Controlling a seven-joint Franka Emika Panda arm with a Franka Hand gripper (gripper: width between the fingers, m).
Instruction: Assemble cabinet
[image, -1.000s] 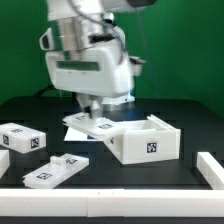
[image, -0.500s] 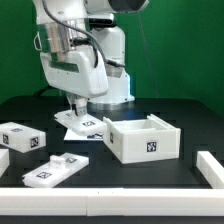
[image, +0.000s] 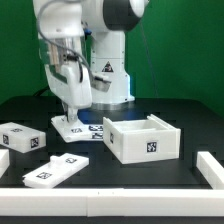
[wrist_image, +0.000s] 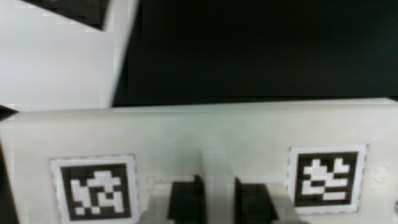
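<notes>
on the black table the cabinet stands open side up, center right of the exterior view. at center left the gripper is low over a tagged white panel; its fingers are near together, clamped or not i cannot tell

The black tabletop carries an open white cabinet toward the exterior view's right, a tagged block at far left, a flat tagged piece nearer, and the marker board farther back.
</notes>
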